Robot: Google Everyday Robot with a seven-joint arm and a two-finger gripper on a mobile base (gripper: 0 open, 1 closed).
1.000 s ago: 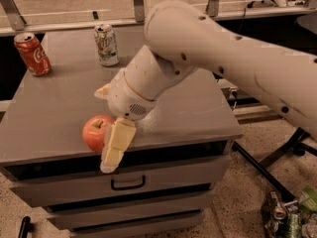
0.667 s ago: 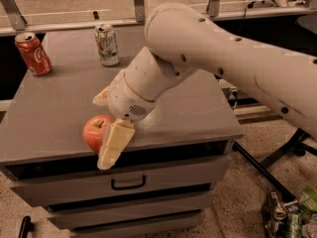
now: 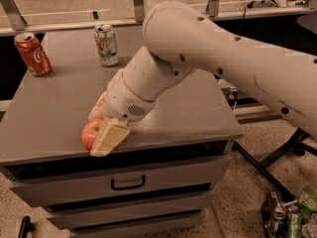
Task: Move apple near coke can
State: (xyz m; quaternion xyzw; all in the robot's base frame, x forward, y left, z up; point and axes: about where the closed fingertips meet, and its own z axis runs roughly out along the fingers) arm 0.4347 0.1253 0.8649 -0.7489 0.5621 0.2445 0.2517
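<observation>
Pinkish-red apple (image 3: 89, 134) sits at the grey cabinet top's (image 3: 54, 108) front-left edge, apparently pinched by my gripper (image 3: 98, 133), unlifted; the carry to the coke can (image 3: 32, 53), well apart at the far-left corner, remains.

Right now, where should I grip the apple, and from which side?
Across its round middle, from above and picture right: the apple sits at the cabinet top's front edge, round with no handle-like part. The gripper is against that side of it.
</observation>
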